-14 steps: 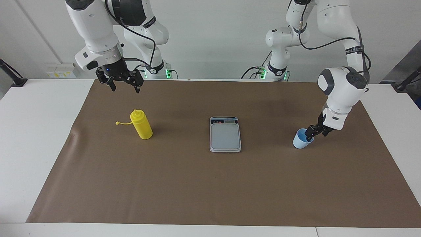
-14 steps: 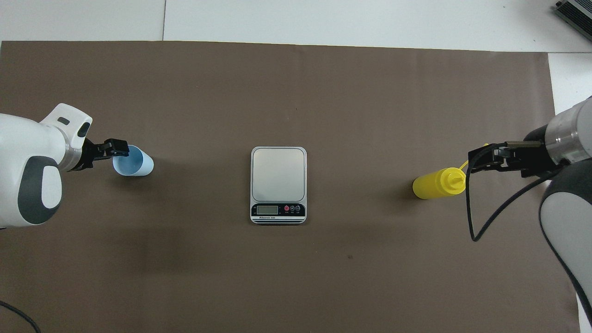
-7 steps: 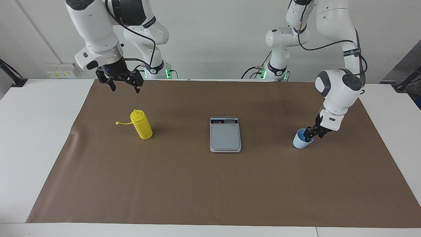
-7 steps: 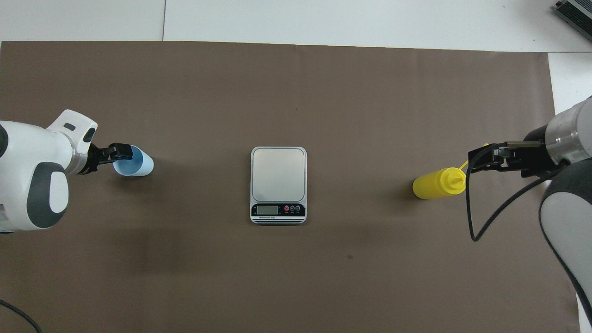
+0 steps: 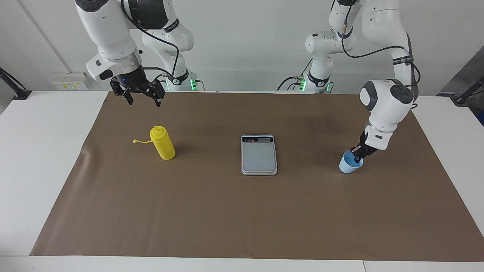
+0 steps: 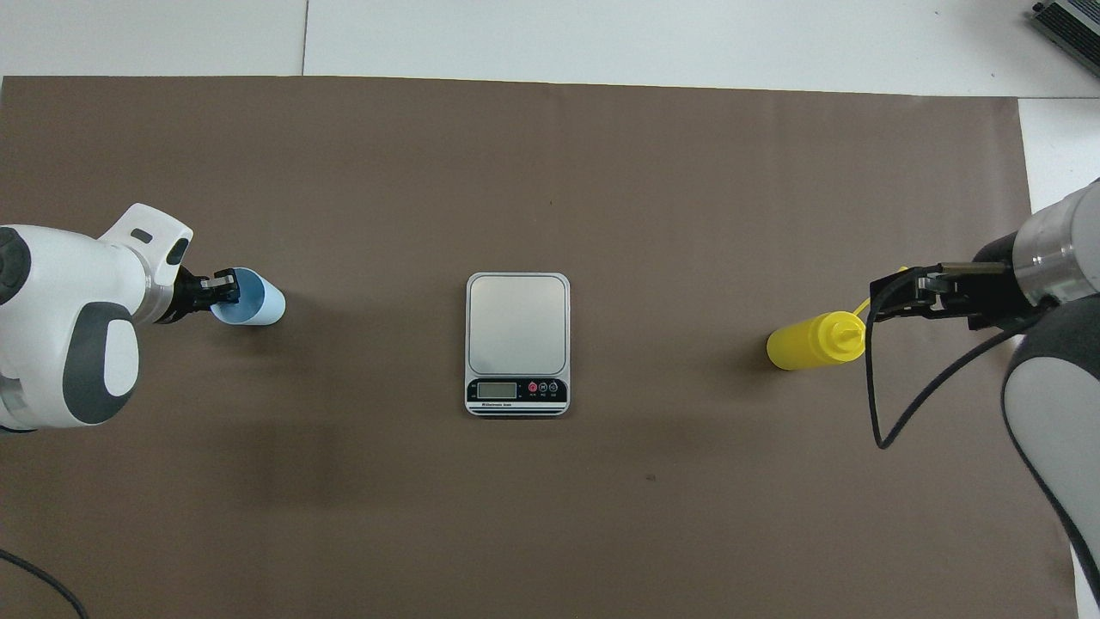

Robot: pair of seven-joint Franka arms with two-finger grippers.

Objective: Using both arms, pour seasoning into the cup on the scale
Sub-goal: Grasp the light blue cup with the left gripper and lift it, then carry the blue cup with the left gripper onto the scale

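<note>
a wide brown paper mat point(image 5: 242, 219) covers most of the white table point(image 5: 41, 151). at its middle lies the flat rectangular silver-grey kitchen scale point(image 5: 259, 155), its dark display strip on the short edge nearer the robots, its platform bare.

toward the left arm's end of the mat stands the small light-blue tapered cup point(image 5: 350, 164) with a brighter blue inside, upright on the paper and well apart from the scale. the left gripper point(image 5: 357, 153) has its black fingers pinched together on the cup's rim, on the side nearer the arm's end of the table; one finger seems to sit inside the cup and one outside, though the wrist hides part of the contact. the white left arm point(image 5: 385, 105) bends down steeply over it, its black cable looping along the forearm.

toward the right arm's end stands the yellow plastic squeeze bottle point(image 5: 162, 143) with a cone nozzle, upright, its thin tethered cap strap point(image 5: 141, 141) sticking out sideways away from the scale. the right gripper point(image 5: 143, 99) hangs in the air with its fingers spread apart, holding nothing, high over the mat and clear of the bottle.

nothing lies between the cup and the scale, nor between the bottle and the scale. a dark grey device corner point(image 6: 1070, 24) shows at the table's farthest edge.
</note>
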